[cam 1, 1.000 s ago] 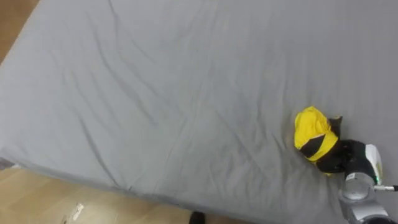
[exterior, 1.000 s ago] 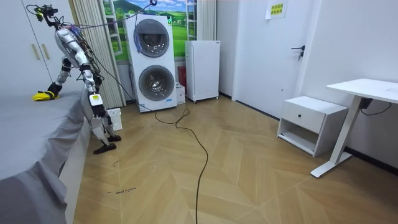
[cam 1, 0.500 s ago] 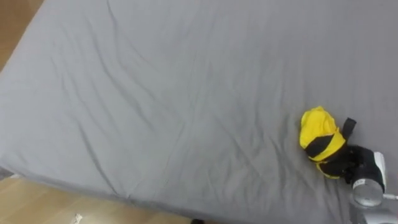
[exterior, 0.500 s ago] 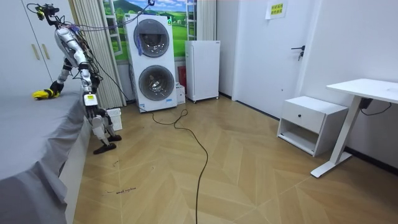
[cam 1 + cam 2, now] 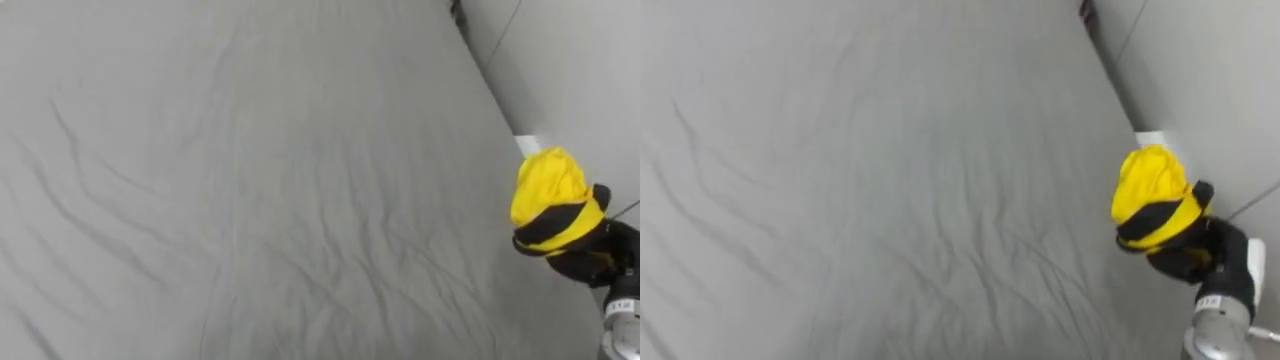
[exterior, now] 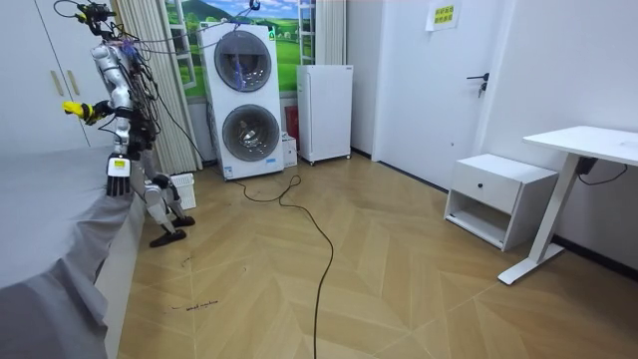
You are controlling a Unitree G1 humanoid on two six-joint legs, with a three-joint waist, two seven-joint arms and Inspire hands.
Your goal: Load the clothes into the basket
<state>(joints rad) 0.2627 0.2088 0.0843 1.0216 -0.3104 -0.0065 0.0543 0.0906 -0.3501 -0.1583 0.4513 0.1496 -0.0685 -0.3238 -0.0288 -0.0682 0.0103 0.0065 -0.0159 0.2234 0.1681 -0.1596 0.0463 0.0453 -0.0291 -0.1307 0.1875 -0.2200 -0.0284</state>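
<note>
One yellow garment (image 5: 548, 195) (bunched into a ball) sits in the right hand (image 5: 590, 262), dark fingers curled round it, held above the grey bed (image 5: 250, 180). The left hand (image 6: 117, 184) hangs at the bed's edge.

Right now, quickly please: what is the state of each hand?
Right hand: closed on the crumpled yellow cloth garment.
Left hand: hanging by the grey bed, open and empty.

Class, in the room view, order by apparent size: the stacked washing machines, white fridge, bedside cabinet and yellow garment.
Largest: stacked washing machines.
Next: white fridge and bedside cabinet look alike; the cabinet sits nearer the camera, so unranked.
Smallest: yellow garment.
</note>
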